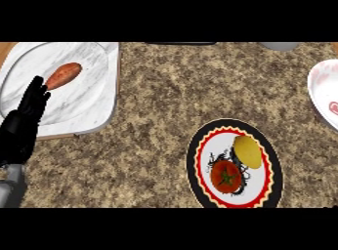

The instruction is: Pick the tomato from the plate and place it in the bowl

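A red tomato (226, 177) with a green stem lies on a round plate (200, 146) that has a black and red rim, at the lower middle right. A yellow lemon-like fruit (248, 151) sits just beyond the tomato on the same plate. The white bowl (329, 97) with red markings stands at the right edge, partly cut off. My left hand (22, 124) rests at the far left with straight fingers pointing up, far from the plate. My right hand is out of view.
A white marble tray (99, 105) at the upper left holds an orange sweet potato (62, 75). A grey object (280, 46) and a dark one (180, 43) show at the counter's far edge. Speckled granite lies between tray and plate.
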{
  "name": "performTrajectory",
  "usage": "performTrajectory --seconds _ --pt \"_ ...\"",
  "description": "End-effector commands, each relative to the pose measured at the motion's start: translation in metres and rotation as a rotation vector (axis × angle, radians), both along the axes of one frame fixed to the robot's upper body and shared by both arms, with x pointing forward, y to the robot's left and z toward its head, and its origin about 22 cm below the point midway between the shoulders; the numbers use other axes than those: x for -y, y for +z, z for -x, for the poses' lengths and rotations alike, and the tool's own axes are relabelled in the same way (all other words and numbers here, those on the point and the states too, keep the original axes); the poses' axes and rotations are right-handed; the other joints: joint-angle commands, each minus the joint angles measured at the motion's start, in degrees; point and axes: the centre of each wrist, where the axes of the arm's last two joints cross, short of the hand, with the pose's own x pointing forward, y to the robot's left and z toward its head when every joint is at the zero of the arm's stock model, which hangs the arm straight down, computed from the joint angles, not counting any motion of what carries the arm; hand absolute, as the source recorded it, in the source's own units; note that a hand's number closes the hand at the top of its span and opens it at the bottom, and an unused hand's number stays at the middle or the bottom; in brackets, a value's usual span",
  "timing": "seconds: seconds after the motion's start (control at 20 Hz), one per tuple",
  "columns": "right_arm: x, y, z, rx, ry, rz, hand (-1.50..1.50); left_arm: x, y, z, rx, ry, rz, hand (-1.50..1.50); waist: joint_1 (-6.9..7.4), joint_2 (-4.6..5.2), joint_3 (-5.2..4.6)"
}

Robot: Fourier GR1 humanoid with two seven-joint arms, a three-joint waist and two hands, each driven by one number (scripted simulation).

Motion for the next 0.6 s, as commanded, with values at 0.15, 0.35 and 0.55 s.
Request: performTrajectory --seconds 0.15,0.35,0.55 --pt "-0.018 0.030 -0.026 -0.234 0.017 0.031 -1.50 0.005 0.002 -0.009 0.011 -0.017 -0.009 0.00 1.18 0.07 0.16" --pt "-0.027 0.037 -0.047 -0.339 0.085 0.014 -1.50 -0.001 0.005 -0.009 -0.007 -0.006 0.001 0.00 0.52 -0.31 0.28" --pt "-0.039 0.027 -0.069 -0.506 0.077 0.037 -1.50 -0.017 -0.003 -0.004 0.001 0.004 0.002 0.00 0.45 -0.43 0.28"
